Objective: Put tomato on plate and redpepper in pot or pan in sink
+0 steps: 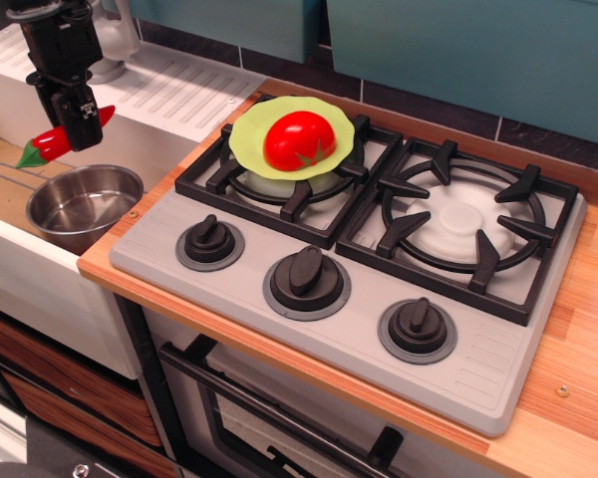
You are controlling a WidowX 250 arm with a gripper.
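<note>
The black gripper (77, 118) has its fingers clamped on the redpepper (52, 143), which sticks out to the lower left with its green stem end pointing down and away, and a bit of red tip poking out on the other side near the top. The pepper hangs in the air above the sink (15, 249), up and to the left of the pot (84, 205), not touching it. The pot sits in the basin with nothing visible inside, its thin wire handle running off to the left. Over on the stove (379, 249), the tomato (299, 140) is already sitting on the lime-green plate (247, 134), and the plate rests on the back-left burner grate. Three black knobs (306, 271) line the grey front panel.
</note>
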